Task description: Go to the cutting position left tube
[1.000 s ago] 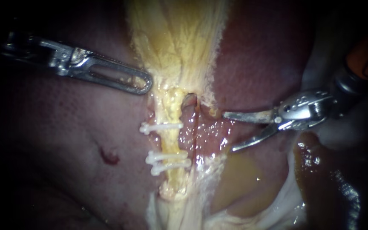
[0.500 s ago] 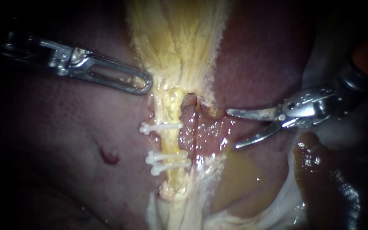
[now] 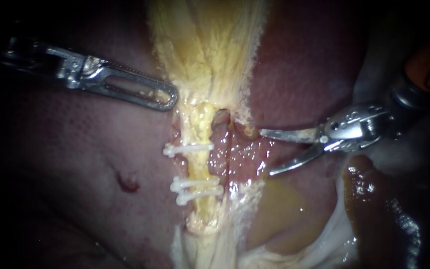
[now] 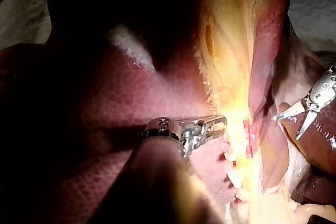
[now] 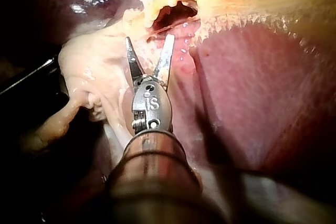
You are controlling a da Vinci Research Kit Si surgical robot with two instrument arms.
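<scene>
The left tube is a pale yellow strand running down the middle of the endoscope view. It carries one white clip above and two white clips below, with a bare stretch between them. My right instrument stands to the right of the tube, apart from it, with its two thin blades open and pointing at it. In the right wrist view its blades gape over wet pink tissue. My left instrument lies at the upper left, its slotted jaws shut on the edge of the yellow tissue.
Dark red liver fills the left side, with a small raw spot. A reddish strand runs just right of the clipped tube. Smooth yellow-brown tissue lies at the lower right, beside white membrane.
My right instrument drew back a little to the right, then came back toward the tube to about where it began. Its blades stayed open. My left instrument held still.
</scene>
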